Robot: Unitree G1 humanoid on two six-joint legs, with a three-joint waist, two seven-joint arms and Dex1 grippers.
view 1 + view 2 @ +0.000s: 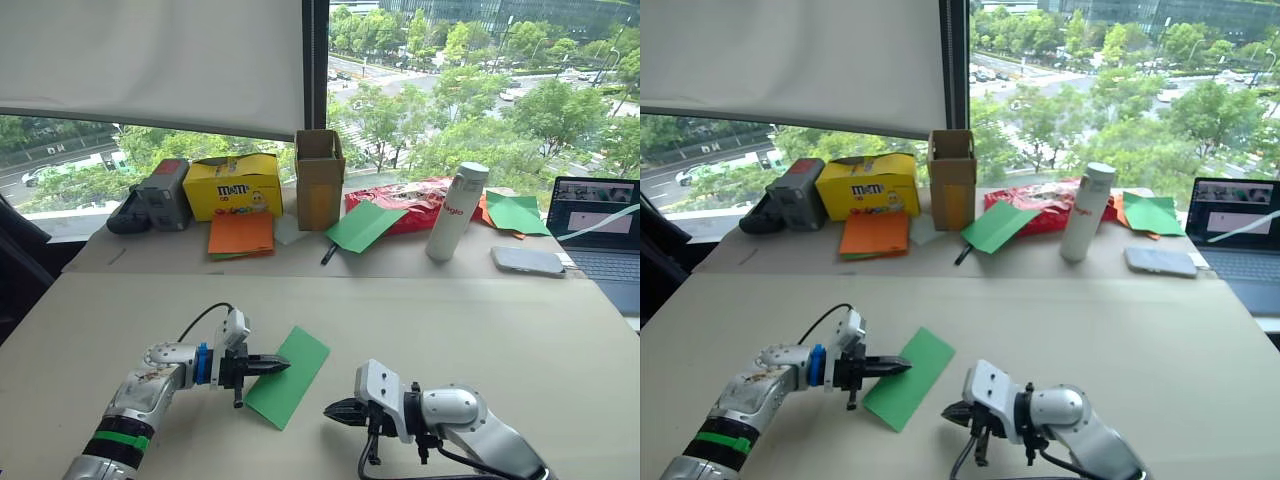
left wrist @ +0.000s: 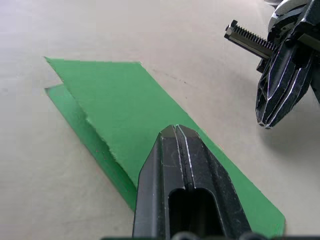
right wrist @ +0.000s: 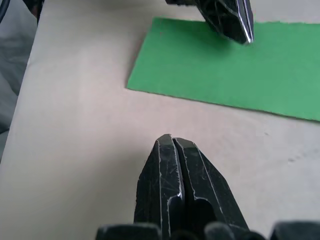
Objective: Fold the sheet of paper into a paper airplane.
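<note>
The sheet of paper [image 1: 288, 376], folded lengthwise into a double layer, lies flat on the desk [image 1: 480, 320]. The left tool [image 1: 283, 366], clenched and empty, presses its tip onto the sheet, likely to pin the fold. The right tool [image 1: 331, 409], also clenched, hovers just beside the sheet's near edge.
</note>
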